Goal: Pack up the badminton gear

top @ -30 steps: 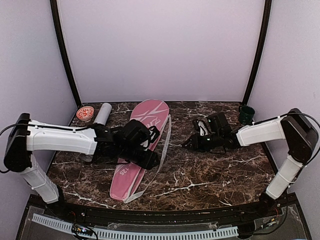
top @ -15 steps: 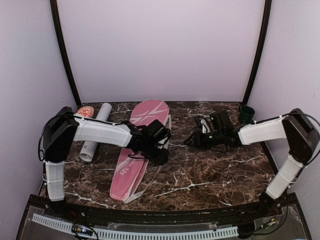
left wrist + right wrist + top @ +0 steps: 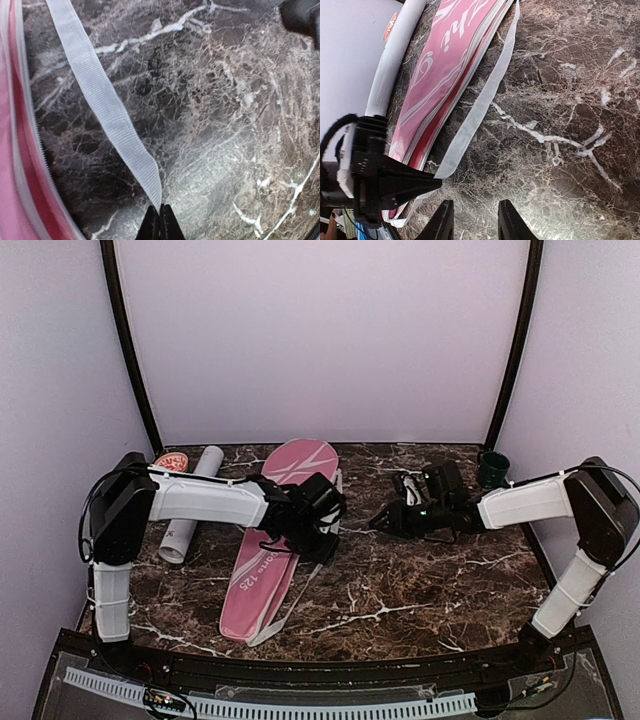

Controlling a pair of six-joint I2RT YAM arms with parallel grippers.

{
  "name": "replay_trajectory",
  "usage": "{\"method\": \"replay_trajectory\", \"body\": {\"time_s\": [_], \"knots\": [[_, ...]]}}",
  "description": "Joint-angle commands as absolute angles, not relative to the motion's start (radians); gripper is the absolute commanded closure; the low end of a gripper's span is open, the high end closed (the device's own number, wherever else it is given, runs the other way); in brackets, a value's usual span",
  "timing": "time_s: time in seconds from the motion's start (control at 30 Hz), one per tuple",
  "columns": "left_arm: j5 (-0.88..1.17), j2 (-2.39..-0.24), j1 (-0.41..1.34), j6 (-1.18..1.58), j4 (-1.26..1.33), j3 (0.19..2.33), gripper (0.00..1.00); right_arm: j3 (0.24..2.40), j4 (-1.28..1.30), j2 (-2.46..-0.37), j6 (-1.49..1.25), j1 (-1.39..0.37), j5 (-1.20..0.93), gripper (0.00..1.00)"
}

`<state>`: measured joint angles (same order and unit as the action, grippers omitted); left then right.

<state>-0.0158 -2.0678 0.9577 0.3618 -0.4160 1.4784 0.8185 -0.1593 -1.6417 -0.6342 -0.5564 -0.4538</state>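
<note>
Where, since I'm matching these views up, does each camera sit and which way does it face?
Top external: above and behind the arm bases, looking down on the marble table; both arms show.
Left wrist: on the left arm, looking down at the table; left gripper, shut on the white strap, at the bottom edge.
Right wrist: on the right arm, facing the pink bag; open right gripper at the bottom.
Shared: both wrist views show the white strap.

Open desk (image 3: 420, 590) at front centre and right.
Bag (image 3: 258, 590) and its strap (image 3: 480, 107) block the left; left arm (image 3: 205, 502) and right arm (image 3: 520, 505) span the middle; tube (image 3: 207, 465) and cup (image 3: 492, 468) occupy far corners.
</note>
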Motion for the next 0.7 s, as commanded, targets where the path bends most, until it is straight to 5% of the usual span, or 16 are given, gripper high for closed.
{"method": "replay_trajectory", "body": {"time_s": [0.0,0.33,0.67], "knots": [[-0.056,-1.891,0.931,0.349,-0.463,1.495,1.0,0.807,-0.202,-1.623,-0.637,-0.55,-0.472,0.69],[-0.027,-1.697,0.777,0.376,-0.323,1.255,1.0,0.798,-0.216,-1.638,-0.637,-0.551,-0.483,0.7],[-0.086,-1.816,0.713,0.422,-0.285,1.204,1.0,0.786,-0.219,-1.632,-0.638,-0.551,-0.488,0.7]]}}
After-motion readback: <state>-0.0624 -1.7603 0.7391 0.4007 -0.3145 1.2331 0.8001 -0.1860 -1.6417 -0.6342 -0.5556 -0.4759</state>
